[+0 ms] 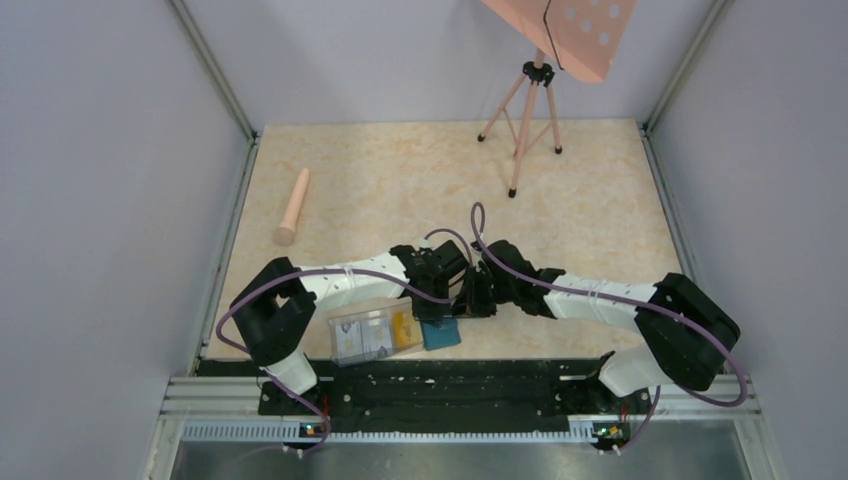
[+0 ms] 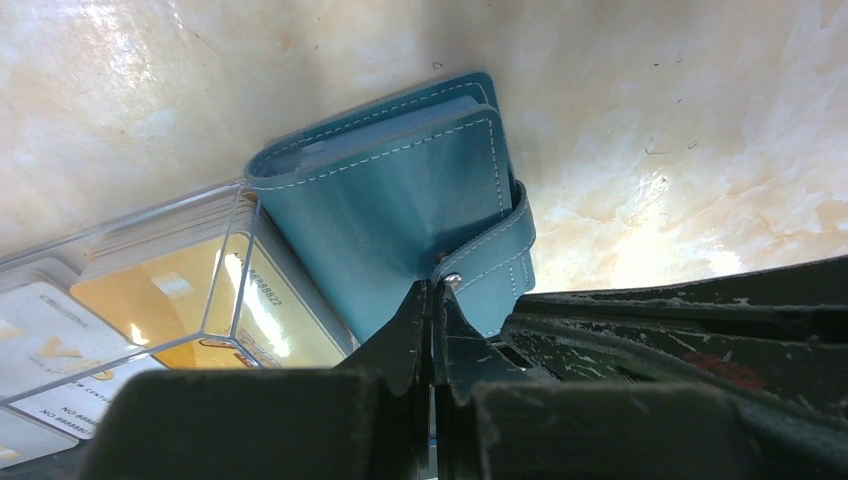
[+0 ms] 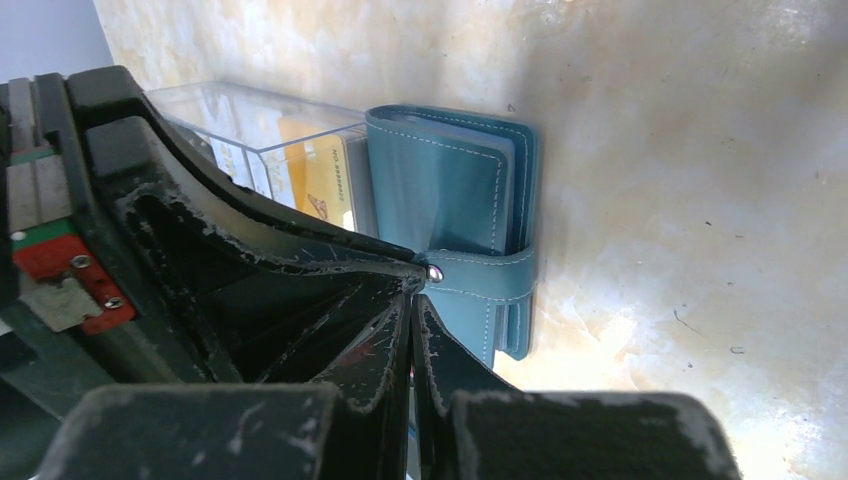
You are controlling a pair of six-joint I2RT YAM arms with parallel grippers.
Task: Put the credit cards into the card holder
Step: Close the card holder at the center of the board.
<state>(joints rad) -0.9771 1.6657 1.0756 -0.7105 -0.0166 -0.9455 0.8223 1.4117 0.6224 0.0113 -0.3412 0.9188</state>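
- The teal, stitched, wallet-like card holder (image 2: pixel 390 210) lies closed on the beige marbled table (image 1: pixel 400 190). Seen from above, it sits just beside the clear plastic rectangular box (image 2: pixel 130 225), at the box's 3 o'clock.
- Yellow-orange and white credit cards (image 2: pixel 170 290) sit inside that box.
- The left gripper (image 2: pixel 432 292) has its fingers pressed together, tips at the holder's snap tab (image 2: pixel 500 250).
- The right gripper (image 3: pixel 415 290) also has its fingers together, tips at the same tab.

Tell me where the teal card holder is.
Top view: the card holder lies midway along the near edge of the table, against the right end of the clear plastic box; the left gripper and right gripper meet at its snap tab.
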